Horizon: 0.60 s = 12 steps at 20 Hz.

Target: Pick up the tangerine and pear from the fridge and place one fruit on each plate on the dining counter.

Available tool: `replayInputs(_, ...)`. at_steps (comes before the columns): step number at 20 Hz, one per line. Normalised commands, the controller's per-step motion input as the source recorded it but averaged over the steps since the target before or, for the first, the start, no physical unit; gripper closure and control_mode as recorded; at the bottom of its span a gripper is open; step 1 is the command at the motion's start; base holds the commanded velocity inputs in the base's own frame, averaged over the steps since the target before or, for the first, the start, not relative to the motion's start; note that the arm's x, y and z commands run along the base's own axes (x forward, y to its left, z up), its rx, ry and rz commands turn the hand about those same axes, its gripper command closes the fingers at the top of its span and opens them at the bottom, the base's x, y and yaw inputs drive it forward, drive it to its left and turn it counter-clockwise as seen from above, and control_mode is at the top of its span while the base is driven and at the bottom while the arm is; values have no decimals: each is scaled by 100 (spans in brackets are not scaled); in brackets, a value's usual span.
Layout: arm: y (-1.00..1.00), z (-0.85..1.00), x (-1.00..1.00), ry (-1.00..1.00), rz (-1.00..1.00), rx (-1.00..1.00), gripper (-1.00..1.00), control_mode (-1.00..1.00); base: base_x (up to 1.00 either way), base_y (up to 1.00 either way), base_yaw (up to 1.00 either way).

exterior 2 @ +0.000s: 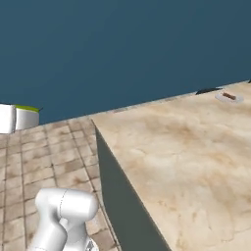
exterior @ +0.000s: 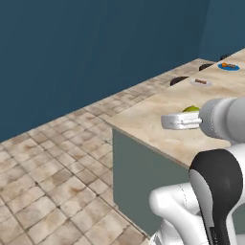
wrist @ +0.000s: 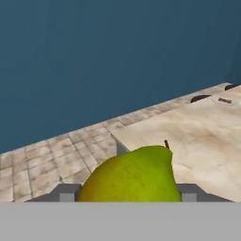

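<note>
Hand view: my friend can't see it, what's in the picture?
A yellow-green pear sits gripped between the gripper fingers. Beyond it lie a beige marbled dining counter, tiled floor and a dark blue wall.

We are looking at a rendered home kitchen, identified by the dining surface (exterior: 158, 107) with beige marbled stone top and grey-green sides, the brown tiled floor (exterior: 52, 162), the dark blue wall (exterior: 95, 48), and the blue plate (exterior: 228, 66) and white plate (exterior: 201, 82) laid on the stone.
</note>
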Motion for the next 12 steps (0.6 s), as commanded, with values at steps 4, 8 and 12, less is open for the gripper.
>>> replayInputs(4,0,0,0,0,0,0,100,100,92,100,-23)
replayInputs(8,0,0,0,0,0,0,100,100,86,100,-27)
replayInputs(12,0,0,0,0,0,0,100,100,71,100,-40)
